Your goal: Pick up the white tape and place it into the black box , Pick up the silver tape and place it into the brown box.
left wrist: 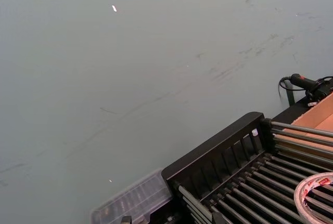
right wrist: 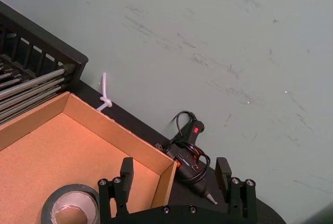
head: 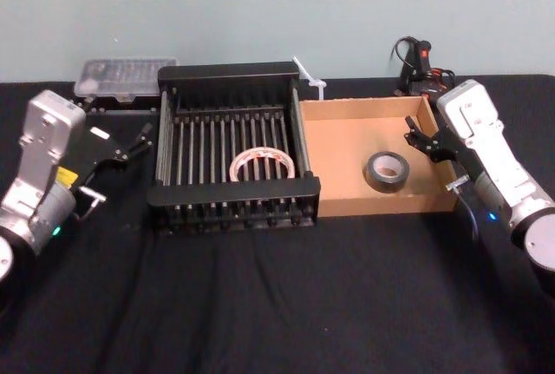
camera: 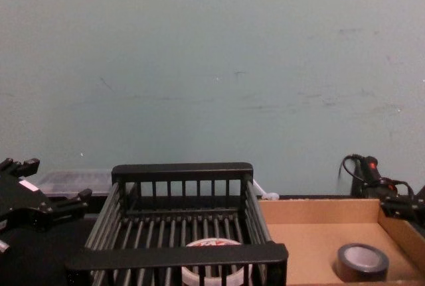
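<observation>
This looks like a robot lab or workshop bench. A tabletop (head: 260, 305) draped in black cloth stands against a bare, scuffed pale green wall (camera: 212, 67). At its back edge lie a black hot glue gun (right wrist: 190, 154) with its coiled cord, a clear plastic parts case (head: 117, 77) and a white cable tie (head: 310, 79).

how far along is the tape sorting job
Both placements look done: the white tape roll lies on the bars of the black slatted basket, and the dark grey-silver tape roll lies in the shallow brown cardboard tray. Nothing is in hand; the left gripper and right gripper are open and empty. Nothing appears left.
</observation>
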Action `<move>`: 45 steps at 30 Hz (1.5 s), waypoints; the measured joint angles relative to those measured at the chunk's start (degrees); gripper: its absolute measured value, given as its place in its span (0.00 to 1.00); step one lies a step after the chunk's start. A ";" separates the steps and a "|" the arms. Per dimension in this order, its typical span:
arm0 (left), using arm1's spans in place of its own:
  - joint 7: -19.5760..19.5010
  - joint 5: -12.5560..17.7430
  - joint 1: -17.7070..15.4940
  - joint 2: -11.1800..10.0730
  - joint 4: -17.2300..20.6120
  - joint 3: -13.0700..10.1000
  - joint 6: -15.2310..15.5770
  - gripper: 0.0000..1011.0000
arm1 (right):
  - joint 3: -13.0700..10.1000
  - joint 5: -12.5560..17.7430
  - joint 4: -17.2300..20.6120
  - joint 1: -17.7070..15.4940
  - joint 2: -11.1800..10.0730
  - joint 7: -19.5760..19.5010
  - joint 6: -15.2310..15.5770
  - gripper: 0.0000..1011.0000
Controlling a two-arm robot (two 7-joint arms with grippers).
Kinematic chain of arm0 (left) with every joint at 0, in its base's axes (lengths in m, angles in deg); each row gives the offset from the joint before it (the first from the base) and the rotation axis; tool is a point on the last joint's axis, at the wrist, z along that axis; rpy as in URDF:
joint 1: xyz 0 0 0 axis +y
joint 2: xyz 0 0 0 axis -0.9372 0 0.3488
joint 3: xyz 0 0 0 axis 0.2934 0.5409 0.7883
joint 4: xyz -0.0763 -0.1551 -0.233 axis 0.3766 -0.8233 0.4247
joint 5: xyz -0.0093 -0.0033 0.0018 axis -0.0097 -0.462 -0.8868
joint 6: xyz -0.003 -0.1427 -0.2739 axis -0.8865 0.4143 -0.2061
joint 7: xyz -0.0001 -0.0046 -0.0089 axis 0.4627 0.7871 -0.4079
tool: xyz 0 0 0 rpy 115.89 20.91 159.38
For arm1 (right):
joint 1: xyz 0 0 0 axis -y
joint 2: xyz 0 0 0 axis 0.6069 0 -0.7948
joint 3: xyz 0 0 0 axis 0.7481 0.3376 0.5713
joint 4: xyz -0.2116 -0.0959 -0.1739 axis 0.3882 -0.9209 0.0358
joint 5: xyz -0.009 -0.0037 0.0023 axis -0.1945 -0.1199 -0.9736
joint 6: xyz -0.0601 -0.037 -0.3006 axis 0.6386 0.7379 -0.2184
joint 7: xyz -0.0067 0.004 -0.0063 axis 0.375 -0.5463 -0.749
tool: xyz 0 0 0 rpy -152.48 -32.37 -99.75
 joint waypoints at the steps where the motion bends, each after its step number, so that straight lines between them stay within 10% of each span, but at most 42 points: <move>1: 0.00 0.00 0.00 0.00 0.00 0.00 0.00 0.99 | 0.00 0.00 0.00 0.00 -0.01 0.00 0.00 0.99; 45: 0.00 0.00 0.00 0.00 0.00 0.00 0.00 0.99 | 0.04 0.00 0.00 0.00 -0.04 0.00 -0.01 0.99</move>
